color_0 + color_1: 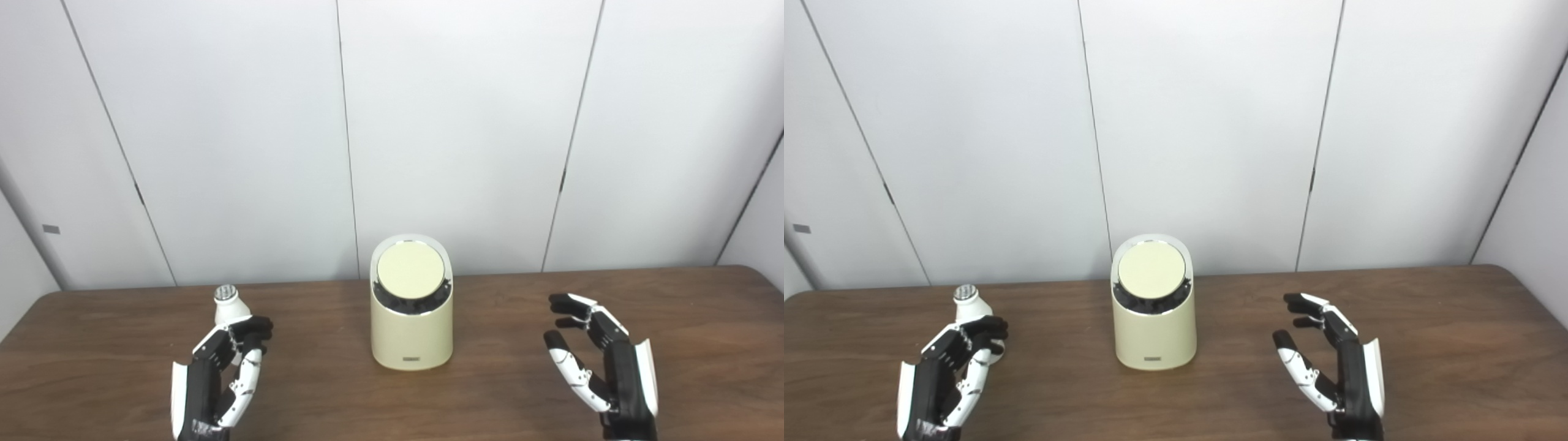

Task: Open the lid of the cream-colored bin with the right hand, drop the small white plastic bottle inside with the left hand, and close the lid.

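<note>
While the cream-colored bin (411, 318) is standing with its lid (410, 269) shut, well apart from both sets of fingers, the right hand (603, 367) is hovering spread and empty. The left hand (223, 373) is curling its fingers (248, 331) beside the small white bottle (229, 306); whether they are gripping it I cannot tell.

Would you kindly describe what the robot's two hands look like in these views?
Both the left hand and the right hand are jointed, human-shaped, black and white: black bodies, white panels along the outer edge, white segments on the thumbs, dark fingertips. No cables, markings or sleeves show.
</note>
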